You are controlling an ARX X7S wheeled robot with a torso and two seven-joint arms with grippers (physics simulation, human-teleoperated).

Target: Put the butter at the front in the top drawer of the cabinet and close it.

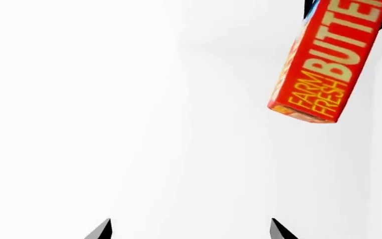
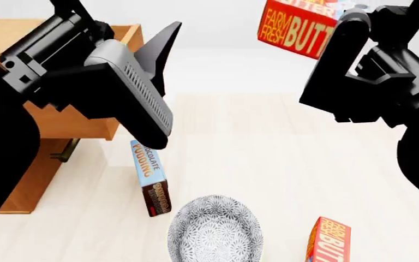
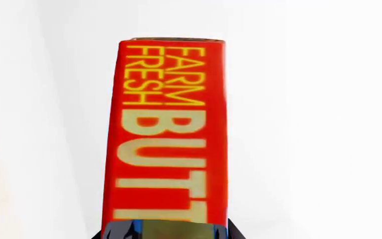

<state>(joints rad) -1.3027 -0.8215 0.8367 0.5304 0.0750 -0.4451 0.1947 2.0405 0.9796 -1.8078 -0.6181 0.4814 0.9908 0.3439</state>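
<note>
The butter point(image 2: 294, 30) is held high in the air, clamped by the right gripper point(image 2: 337, 41) — well clear of the floor. The left gripper point(image 2: 155, 87) is raised near the cabinet point(image 2: 20, 180), its fingers spread apart on nothing. The top drawer point(image 2: 78, 123) is pulled out. Below, a pudding box point(image 2: 150, 177), a patterned bowl point(image 2: 215, 232) and a second butter carton point(image 2: 329, 241) are seen on the floor.

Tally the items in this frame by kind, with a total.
Butter cartons: 2 (one held in the right claw at, one on the floor)
Chocolate pudding box: 1
Patterned bowl: 1
Cabinet: 1
Total: 5
</note>
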